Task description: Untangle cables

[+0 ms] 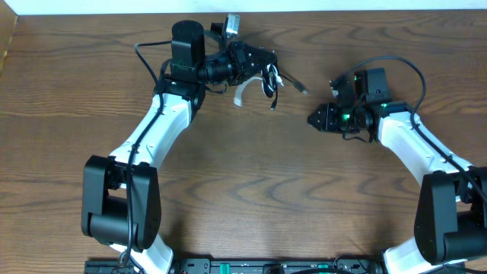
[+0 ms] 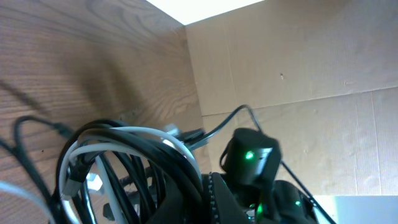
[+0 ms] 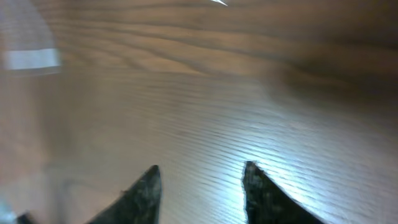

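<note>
A tangle of the black and white cables [image 1: 268, 82] hangs from my left gripper [image 1: 264, 72] near the table's far middle, and the gripper is shut on it. A white end [image 1: 241, 95] droops to the left, and a black plug end [image 1: 300, 89] sticks out to the right. In the left wrist view the cables [image 2: 124, 155] loop right in front of the left gripper [image 2: 202, 199], hiding its jaws. My right gripper [image 1: 315, 119] stands to the right of the tangle, apart from it. In the right wrist view the right gripper [image 3: 200, 179] is open over bare wood.
The wooden table [image 1: 251, 183] ends at a back edge [image 1: 342, 11] just behind the left gripper. Seen from the left wrist, a cardboard wall [image 2: 298, 62] rises beyond the table, with the right arm's wrist [image 2: 250, 158] and its green light in front.
</note>
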